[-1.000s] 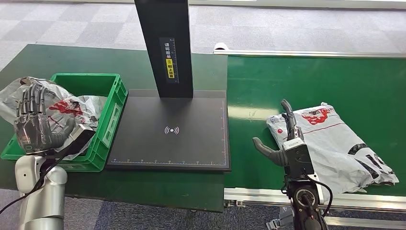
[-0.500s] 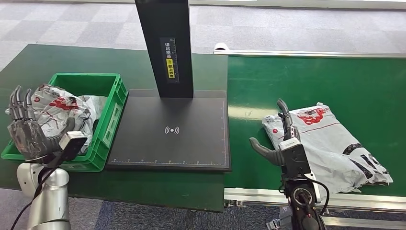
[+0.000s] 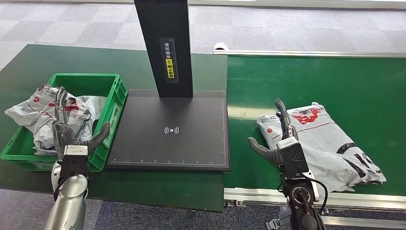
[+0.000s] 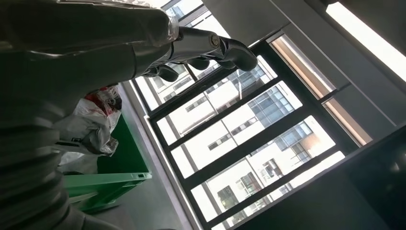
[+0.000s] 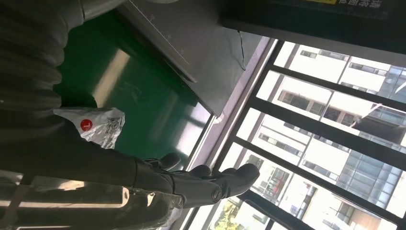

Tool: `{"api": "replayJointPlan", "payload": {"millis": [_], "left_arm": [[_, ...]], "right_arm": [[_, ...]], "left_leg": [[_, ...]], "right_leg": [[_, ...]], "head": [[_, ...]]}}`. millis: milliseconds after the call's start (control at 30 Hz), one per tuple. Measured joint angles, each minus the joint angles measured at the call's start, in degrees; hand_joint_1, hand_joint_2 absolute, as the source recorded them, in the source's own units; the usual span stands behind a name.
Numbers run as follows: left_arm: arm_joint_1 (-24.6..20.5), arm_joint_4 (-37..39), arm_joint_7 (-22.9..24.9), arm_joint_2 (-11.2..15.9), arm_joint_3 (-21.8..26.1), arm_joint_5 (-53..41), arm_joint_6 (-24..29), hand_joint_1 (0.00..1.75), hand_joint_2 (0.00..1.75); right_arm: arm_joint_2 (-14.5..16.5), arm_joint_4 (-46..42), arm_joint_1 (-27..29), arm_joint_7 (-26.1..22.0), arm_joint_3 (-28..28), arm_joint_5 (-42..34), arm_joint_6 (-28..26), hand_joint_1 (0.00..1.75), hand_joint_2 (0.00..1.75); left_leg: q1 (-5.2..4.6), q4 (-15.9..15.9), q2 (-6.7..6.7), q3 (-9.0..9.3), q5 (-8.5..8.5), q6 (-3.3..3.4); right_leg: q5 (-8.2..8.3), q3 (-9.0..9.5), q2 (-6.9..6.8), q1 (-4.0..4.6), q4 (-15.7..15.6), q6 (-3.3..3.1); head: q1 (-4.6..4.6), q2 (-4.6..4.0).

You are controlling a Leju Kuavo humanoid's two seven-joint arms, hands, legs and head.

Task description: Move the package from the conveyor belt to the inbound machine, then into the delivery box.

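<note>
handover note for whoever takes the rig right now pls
Left robot hand: open, holding nothing, at the near edge of the green delivery box.
Right robot hand: open, at the near left side of the package on the conveyor belt.
Done: one bagged parcel lies in the box.
Left: grasp the belt package, place it on the inbound machine, then box it.

**Clearance and obstructions**

The black scanner post (image 3: 164,48) stands at the far edge of the inbound machine (image 3: 143,143); the pad in front is open. The green delivery box (image 3: 112,103) adjoins the pad's left edge and holds a package (image 3: 45,112); remaining room appears limited.
</note>
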Motion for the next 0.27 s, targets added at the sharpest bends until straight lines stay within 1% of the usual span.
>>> {"api": "replayJointPlan", "payload": {"millis": [67, 100, 233, 267], "left_arm": [[0.25, -0.44, 0.00, 0.21, -1.01, 0.94, -1.21, 0.00, 1.75], [0.37, -0.56, 0.01, 0.34, -1.54, 1.88, -3.10, 0.00, 1.75], [1.35, -0.64, 0.01, 0.71, -4.96, 5.28, -15.39, 0.00, 1.75], [1.52, -0.64, 0.01, 0.73, -5.58, 5.65, -16.97, 0.00, 1.75]], "right_arm": [[-0.02, 0.15, -0.01, 0.00, 0.13, 0.00, 0.00, 0.00, 1.75], [-0.02, 0.22, -0.03, -0.01, 0.18, 0.00, 0.01, 0.00, 1.75], [-0.04, 0.82, -0.56, -0.10, 0.54, 0.13, 0.29, 0.00, 1.75], [-0.04, 0.96, -0.69, -0.12, 0.62, 0.17, 0.36, 0.00, 1.75]], "left_leg": [[0.00, 0.00, -0.01, 0.01, 0.00, 0.00], [0.00, 0.00, -0.03, 0.01, 0.00, 0.00], [0.01, -0.01, -0.02, 0.00, 0.00, 0.00], [0.01, -0.01, -0.01, 0.00, 0.00, 0.00]], "right_leg": [[0.00, 0.00, -0.01, 0.01, 0.00, 0.00], [0.00, 0.00, -0.01, 0.01, 0.00, 0.00], [0.00, 0.00, -0.01, 0.02, 0.00, 0.00], [0.00, 0.00, -0.01, 0.02, 0.00, 0.00]], "head": [[-0.01, 0.00], [-0.01, 0.00], [-0.01, 0.00], [-0.01, 0.00]]}}
